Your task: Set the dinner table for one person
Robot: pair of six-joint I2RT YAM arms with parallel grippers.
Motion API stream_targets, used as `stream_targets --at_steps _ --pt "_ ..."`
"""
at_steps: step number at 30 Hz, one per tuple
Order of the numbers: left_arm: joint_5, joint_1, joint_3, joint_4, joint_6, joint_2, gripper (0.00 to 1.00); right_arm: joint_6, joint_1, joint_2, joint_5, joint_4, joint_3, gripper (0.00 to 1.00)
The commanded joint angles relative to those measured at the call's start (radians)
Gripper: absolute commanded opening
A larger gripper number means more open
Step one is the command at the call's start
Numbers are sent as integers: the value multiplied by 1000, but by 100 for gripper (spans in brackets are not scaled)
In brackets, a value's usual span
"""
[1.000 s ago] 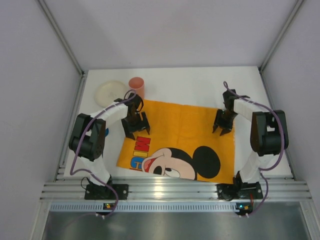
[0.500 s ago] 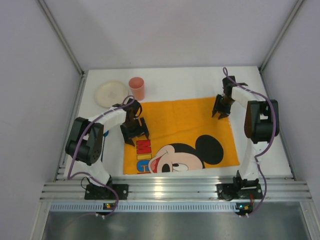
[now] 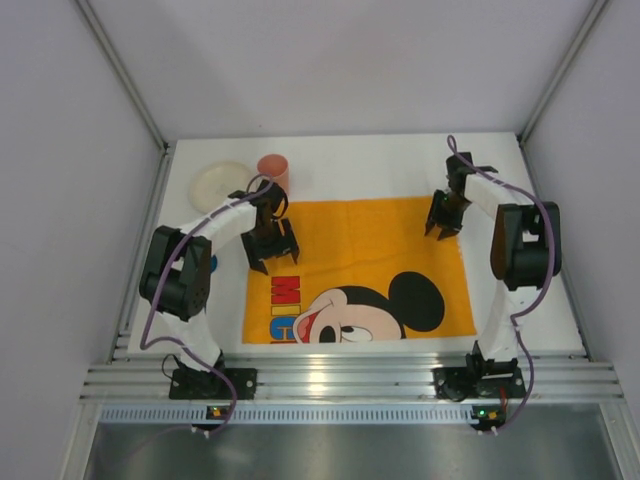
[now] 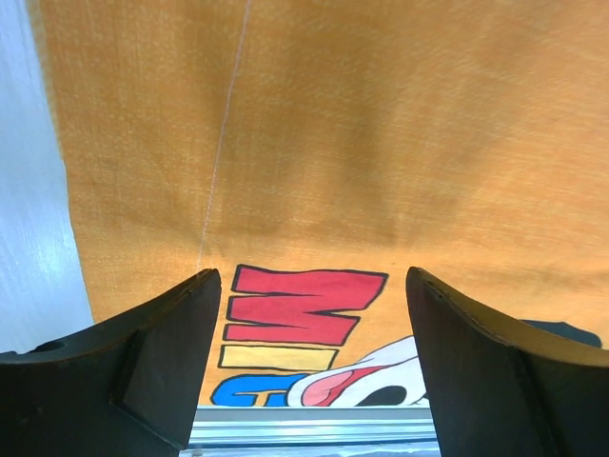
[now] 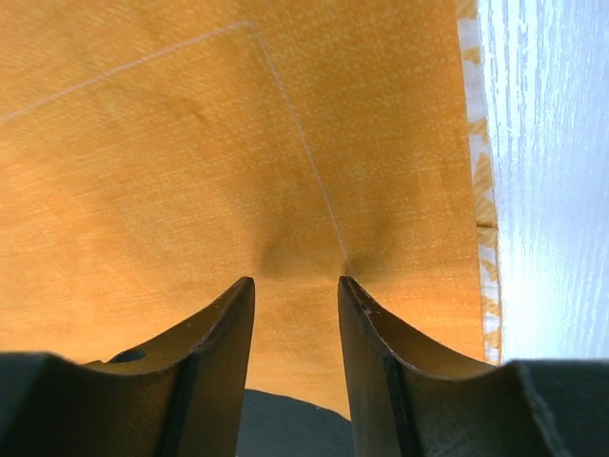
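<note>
Starting from the left, we see a pale plate [image 3: 222,185] and a pink cup [image 3: 272,168] at the far left corner of the counter [image 3: 400,165]. The left arm partly hides the cup. Both look light and hard, so we judge that a hold on the rim would suit them.

The left gripper [image 3: 276,258] hangs over the far left part of the orange mat [image 3: 360,250]. Its fingers [image 4: 162,362] are spread wide and hold nothing.

The counter is the white flat top under everything, with a metal rail [image 3: 350,385] along its near edge. We judge it stiff, fixed and smooth. It is not a thing to grasp, and cloth should slide easily on it. The mat looks soft, thin and light, so the best hold is at a corner or an edge.

The right gripper [image 3: 441,232] is at the far right corner of the mat. Its fingers [image 5: 205,371] stand partly apart with the tips down at the cloth, which lies flat between them. We cannot tell if a fold is really pinched.

One second ago the mat lay skewed, with its right side nearer to the arms. Now its edges run about parallel to the counter edges. The right gripper has moved away from its base, and the left gripper has shifted only a little.
</note>
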Motion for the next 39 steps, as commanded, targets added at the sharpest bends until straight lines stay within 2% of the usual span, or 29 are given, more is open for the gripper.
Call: stream_targets --at_steps 1,5,7,9,12,15,21,24,31,39 --pt "-7 2 57 -63 -14 -26 84 -19 -11 -84 -22 -20 89 41" --pt "-16 -2 112 -124 -86 -128 84 -10 -10 -141 -83 -60 149 43" --pt "-42 -4 188 -178 -94 -187 85 -7 -8 -193 -111 -83 192 48" --pt "-135 -4 271 -201 -70 -232 90 -7 -5 -263 -160 -97 204 54" --pt "-260 1 324 -154 -24 -255 98 -2 5 -349 -195 -92 147 58" --pt "-275 46 418 -95 12 -214 98 24 9 -496 -221 -78 21 62" --pt "-246 119 632 -74 32 4 97 5 7 -645 -203 -124 -143 63" --pt "-240 134 686 -35 46 82 95 -2 7 -703 -192 -150 -188 63" --pt "-224 165 740 6 43 212 90 -25 7 -803 -137 -222 -246 62" --pt "-204 179 736 67 44 269 83 -13 7 -892 -117 -239 -328 62"
